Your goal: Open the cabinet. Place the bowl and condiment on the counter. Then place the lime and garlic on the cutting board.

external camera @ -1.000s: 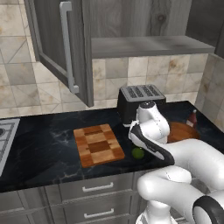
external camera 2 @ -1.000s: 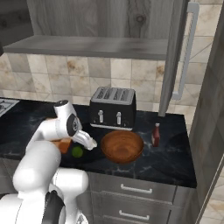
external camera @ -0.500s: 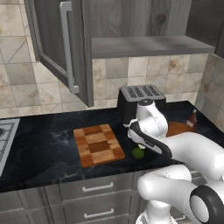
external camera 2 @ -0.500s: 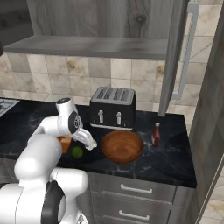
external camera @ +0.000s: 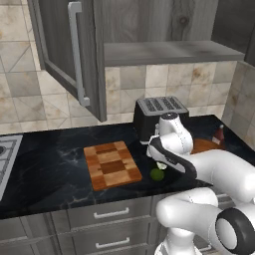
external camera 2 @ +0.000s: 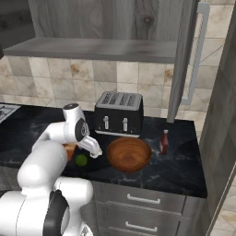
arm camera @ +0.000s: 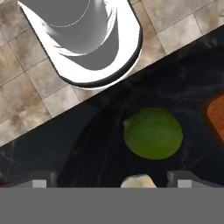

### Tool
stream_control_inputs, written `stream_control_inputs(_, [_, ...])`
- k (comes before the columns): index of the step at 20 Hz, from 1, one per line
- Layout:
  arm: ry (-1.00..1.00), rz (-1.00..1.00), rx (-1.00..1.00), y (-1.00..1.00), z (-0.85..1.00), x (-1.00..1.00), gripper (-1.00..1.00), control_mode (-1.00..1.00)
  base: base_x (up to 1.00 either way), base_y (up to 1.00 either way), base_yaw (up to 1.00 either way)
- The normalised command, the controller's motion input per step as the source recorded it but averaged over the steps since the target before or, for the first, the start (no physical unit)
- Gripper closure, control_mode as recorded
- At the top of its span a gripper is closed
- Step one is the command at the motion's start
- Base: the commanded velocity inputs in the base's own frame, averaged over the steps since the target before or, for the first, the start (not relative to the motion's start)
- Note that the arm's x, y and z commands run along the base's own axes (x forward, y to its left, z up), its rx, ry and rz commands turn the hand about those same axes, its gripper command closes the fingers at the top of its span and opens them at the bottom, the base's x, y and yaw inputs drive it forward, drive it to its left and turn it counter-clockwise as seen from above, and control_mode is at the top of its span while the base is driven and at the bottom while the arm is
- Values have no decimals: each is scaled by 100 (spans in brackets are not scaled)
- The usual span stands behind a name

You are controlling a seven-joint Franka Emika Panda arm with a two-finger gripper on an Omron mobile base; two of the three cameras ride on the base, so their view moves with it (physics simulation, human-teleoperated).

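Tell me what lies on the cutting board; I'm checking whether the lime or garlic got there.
Nothing lies on the cutting board. The lime sits on the counter beside it, right of its corner. The arm covers part of the counter behind the lime.

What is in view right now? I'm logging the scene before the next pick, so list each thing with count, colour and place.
cabinet: one, dark grey, on the wall, doors open, shelf bare.
counter: one, black marble.
cutting board: one, checkered brown, on the counter, nothing on it.
lime: one, green, on the counter right of the board.
garlic: one, white, beside the lime, between the fingertips.
bowl: one, reddish-brown, before the toaster.
condiment: one, dark red bottle, right of the bowl.
toaster: one, black, against the tiled wall.
end effector: one, jaws open, low over the garlic.
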Motion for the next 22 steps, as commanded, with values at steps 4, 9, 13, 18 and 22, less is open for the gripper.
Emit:
stream_control_inputs(4, [0, 0, 1, 0, -11, 6, -100, -100, 0, 0, 0])
stream_control_inputs(9, [0, 0, 0, 0, -15, 12, -100, -100, 0, 0, 0])
stream_control_inputs(13, [0, 0, 0, 0, -6, 15, -100, -100, 0, 0, 0])
stream_control_inputs(18, [1, 0, 1, 0, 0, 13, -100, -100, 0, 0, 0])
stream_control_inputs(22, [0, 0, 0, -1, -4, 1, -100, -100, 0, 0, 0])
